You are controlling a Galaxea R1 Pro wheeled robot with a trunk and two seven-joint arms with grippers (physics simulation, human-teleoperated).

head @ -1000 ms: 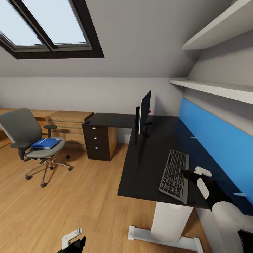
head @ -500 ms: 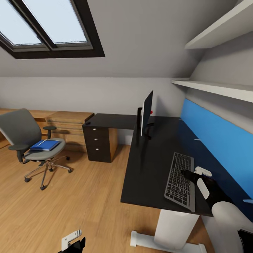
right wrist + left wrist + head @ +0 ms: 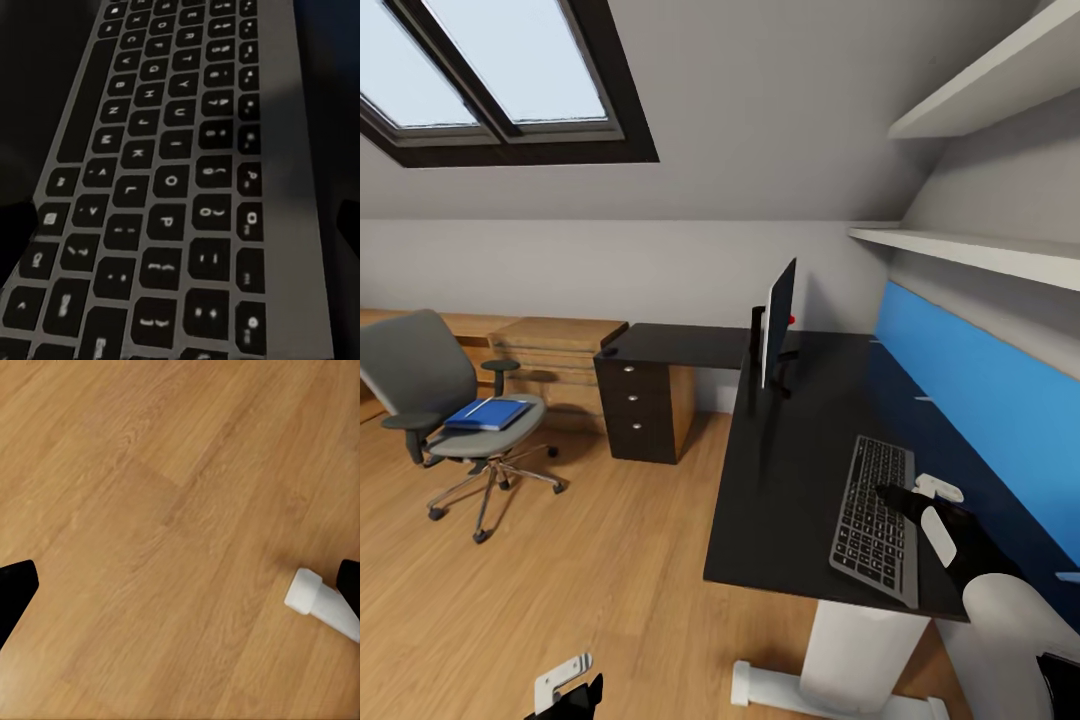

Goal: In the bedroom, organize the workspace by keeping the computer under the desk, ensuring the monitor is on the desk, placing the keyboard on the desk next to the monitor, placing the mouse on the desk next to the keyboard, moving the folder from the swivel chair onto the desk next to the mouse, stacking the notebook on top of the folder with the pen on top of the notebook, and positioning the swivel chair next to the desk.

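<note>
The keyboard (image 3: 176,180) runs across the right wrist view at a slant, seen close and from a low angle. Its dark keys carry pale, blurred legends and sit in rows on a lighter grey base. A long blank bar lies along 1 edge of the key field. The keyboard rests flat on the glossy black desk (image 3: 37,90), whose dark top shows on both sides. 2 dark shapes, probably the gripper's fingers, intrude at the frame's side edges.

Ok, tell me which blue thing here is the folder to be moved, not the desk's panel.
The small flat blue folder lying on the swivel chair seat; the long blue panel stands upright behind the desk.
</note>
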